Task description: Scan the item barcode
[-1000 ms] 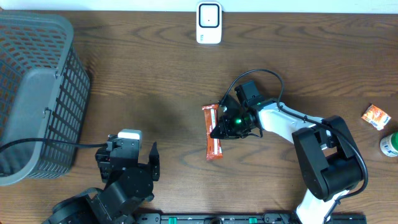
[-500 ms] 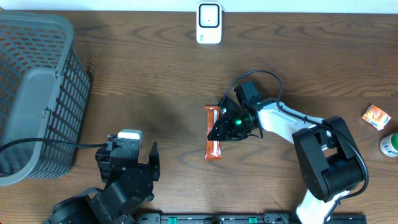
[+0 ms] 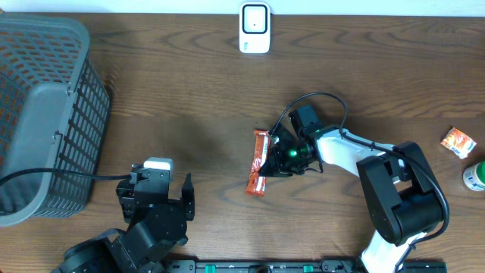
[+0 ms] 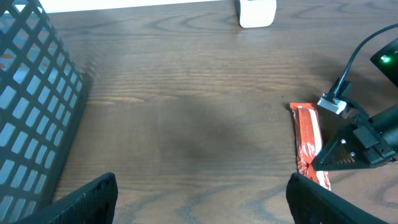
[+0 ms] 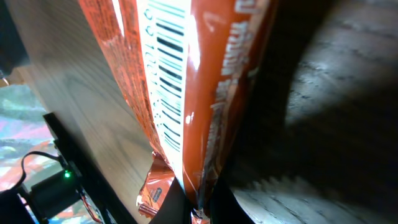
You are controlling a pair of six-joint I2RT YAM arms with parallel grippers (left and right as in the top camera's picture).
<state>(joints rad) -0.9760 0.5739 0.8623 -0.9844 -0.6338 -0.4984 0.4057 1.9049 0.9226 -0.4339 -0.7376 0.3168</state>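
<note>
The item is an orange snack bar [image 3: 259, 163] lying tilted on the table's middle, also in the left wrist view as the snack bar [image 4: 308, 134]. My right gripper [image 3: 268, 168] is shut on the bar's lower right edge. In the right wrist view the wrapper [image 5: 217, 93] runs up from the pinching right gripper [image 5: 199, 208], and its barcode [image 5: 165, 68] faces the camera. The white scanner [image 3: 255, 28] stands at the table's far edge, seen too as the scanner [image 4: 257, 12]. My left gripper [image 3: 159, 189] rests open near the front left; the left gripper [image 4: 202, 205] has nothing between its fingers.
A grey mesh basket [image 3: 45, 114] fills the left side, close to the left arm, shown also as the basket [image 4: 31, 99]. At the right edge lie a small orange packet [image 3: 458, 142] and a green-capped bottle [image 3: 475, 176].
The snack bar has turned, its top end shifting right and its bottom end swinging left. The right gripper has moved slightly down and now pinches the wrapper. The left arm is still.
</note>
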